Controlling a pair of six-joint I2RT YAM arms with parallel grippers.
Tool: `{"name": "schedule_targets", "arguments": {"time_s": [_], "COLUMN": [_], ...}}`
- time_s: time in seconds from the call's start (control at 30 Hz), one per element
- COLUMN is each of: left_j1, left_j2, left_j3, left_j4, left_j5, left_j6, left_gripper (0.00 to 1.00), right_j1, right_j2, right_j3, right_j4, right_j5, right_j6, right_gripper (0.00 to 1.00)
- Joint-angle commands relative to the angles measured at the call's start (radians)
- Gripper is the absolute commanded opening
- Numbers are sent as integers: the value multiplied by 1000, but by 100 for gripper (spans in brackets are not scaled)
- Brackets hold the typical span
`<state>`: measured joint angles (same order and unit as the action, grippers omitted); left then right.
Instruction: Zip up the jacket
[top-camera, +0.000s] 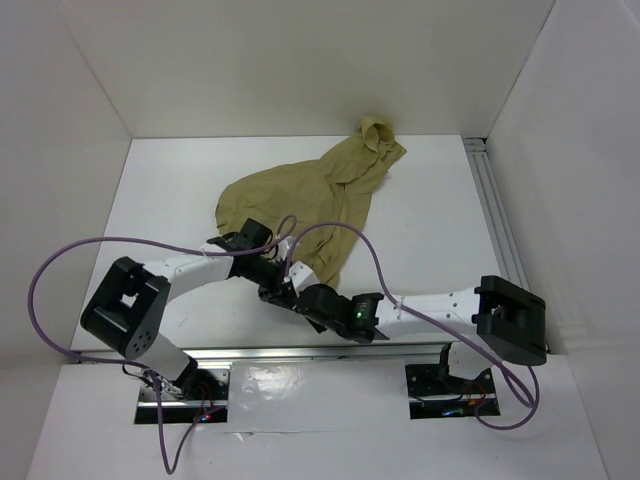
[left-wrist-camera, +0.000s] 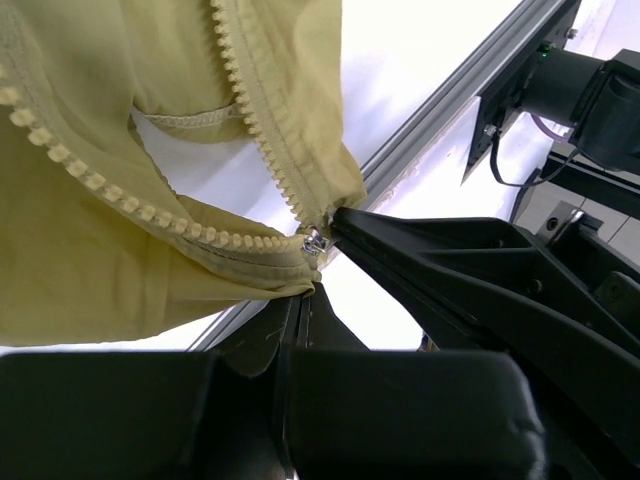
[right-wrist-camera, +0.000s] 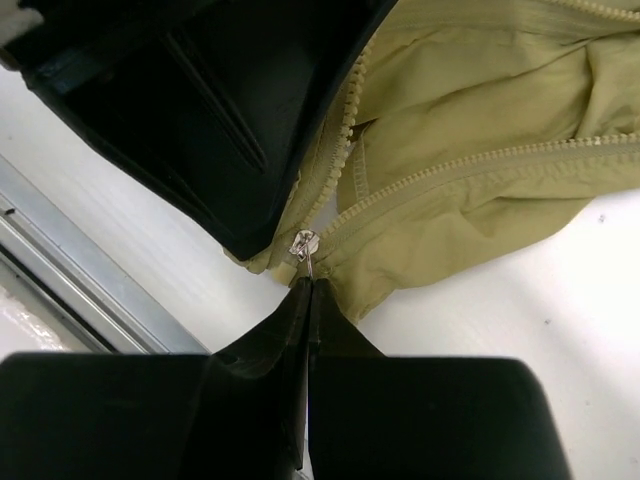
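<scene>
Cable (top-camera: 110, 239) in purple looped out at the far left, over the left arm (top-camera: 190, 268), which reached in from the near-left corner toward the middle of the white table (top-camera: 170, 190). The left gripper (left-wrist-camera: 300, 300) was pressed together on the bottom hem of the jacket (top-camera: 320, 190), with a fold of olive-tan fabric caught between its tips just below the base of the zip. The jacket lay crumpled from the table's middle out toward the far right, its hood (top-camera: 378, 135) bunched against the back wall. Two rows of zipper teeth (left-wrist-camera: 250, 110) ran apart from each other and met at the metal slider (left-wrist-camera: 314, 241), which sat at the very bottom of the zip, so the front stood open. Right at the slider, the right gripper (right-wrist-camera: 308, 292) was closed tight, pinching the thin pull tab (right-wrist-camera: 309, 266) that hung from it. The two grippers sat just beside each other there, near the table's front edge and an aluminium rail (left-wrist-camera: 440, 110).
</scene>
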<state>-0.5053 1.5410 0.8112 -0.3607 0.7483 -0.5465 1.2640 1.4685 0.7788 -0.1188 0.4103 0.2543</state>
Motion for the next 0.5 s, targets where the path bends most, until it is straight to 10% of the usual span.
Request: {"name": "schedule_targets", "arguments": {"time_s": [0.0, 0.47], "left_j1": [-7, 2], "left_j2": [13, 33], "left_j3": [-18, 9], "left_j4": [-61, -70], "left_j5": [16, -10], "left_j6": [33, 51], "left_gripper": [0, 0], "right_j1": [-26, -26], "right_j2": [-48, -37], "right_j3": [22, 31], "right_j4": [64, 4], "right_j5": [-4, -90], "right_j6": [-20, -10], "right_gripper": [0, 7]}}
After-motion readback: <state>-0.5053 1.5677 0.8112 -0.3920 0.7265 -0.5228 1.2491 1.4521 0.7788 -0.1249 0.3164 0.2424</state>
